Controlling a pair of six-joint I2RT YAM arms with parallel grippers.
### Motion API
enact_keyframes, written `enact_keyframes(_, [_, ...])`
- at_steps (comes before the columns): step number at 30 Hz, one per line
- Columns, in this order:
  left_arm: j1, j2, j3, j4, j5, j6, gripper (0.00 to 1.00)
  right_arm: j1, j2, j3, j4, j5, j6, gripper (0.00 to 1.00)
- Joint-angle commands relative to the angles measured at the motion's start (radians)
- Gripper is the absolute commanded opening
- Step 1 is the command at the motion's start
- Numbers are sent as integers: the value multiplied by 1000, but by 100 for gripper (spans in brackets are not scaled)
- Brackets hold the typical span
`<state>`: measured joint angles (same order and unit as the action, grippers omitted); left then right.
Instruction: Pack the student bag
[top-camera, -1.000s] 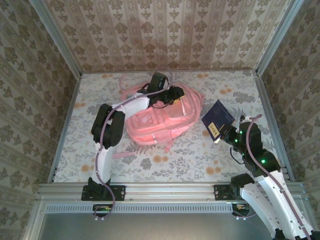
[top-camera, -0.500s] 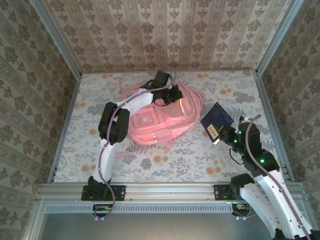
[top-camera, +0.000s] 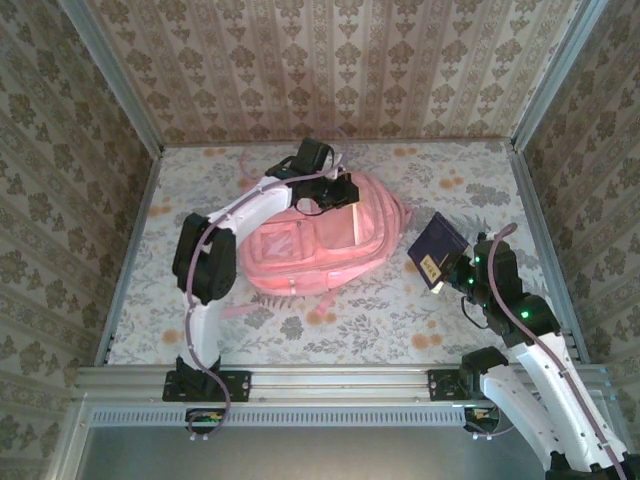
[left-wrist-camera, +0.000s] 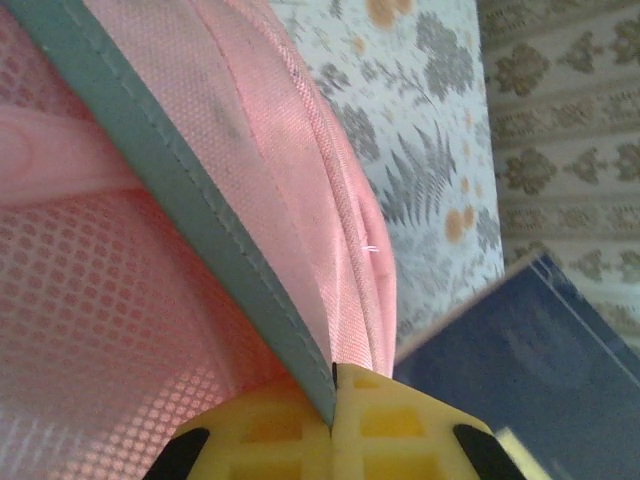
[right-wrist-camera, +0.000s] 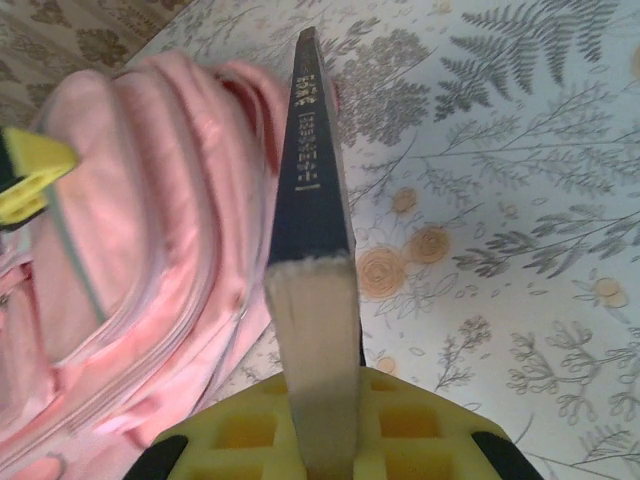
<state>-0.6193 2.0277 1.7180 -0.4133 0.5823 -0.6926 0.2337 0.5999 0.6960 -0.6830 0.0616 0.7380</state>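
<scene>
Left wrist: student bag (left-wrist-camera: 150, 300) partly hides book (left-wrist-camera: 540, 370).

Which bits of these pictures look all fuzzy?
Right wrist view: the student bag looks soft and smeared, the book has a sharper spine. Left wrist view: the bag's weave is crisp, the book behind it blurry. Top view: even light, no strong glare.
</scene>
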Motion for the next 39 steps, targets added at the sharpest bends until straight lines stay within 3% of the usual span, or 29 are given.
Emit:
enact_keyframes(1, [-8,-118,-34,-102,91,113,0,5,-13,60,-11,52,-48,0])
enact_keyframes(4, [-10,-184,-67,-113,135,127,0,4,-20,72,28,-73,-140,0])
enact_keyframes(12, [26,-352,-122,-147,242,137,0,4,-10,99,72,-320,-171,0])
enact_keyframes(16, [86,-441,-199,-36,359,63,0,3,-14,105,92,-448,-182,9])
enact_keyframes(19, [124,-483,-228,10,475,39,0,4,-1,104,133,-590,-163,4])
enact_keyframes(26, [151,-527,-238,31,553,54,0,-11,42,10,378,-805,21,0])
enact_keyframes(30, [151,-526,-236,62,573,33,0,-66,111,-102,690,-900,260,0])
enact_keyframes(33, [151,-523,-235,75,576,23,0,-85,188,-165,904,-922,399,0])
enact_keyframes(39, [153,-526,-235,86,581,18,0,-70,352,-154,1085,-917,462,0])
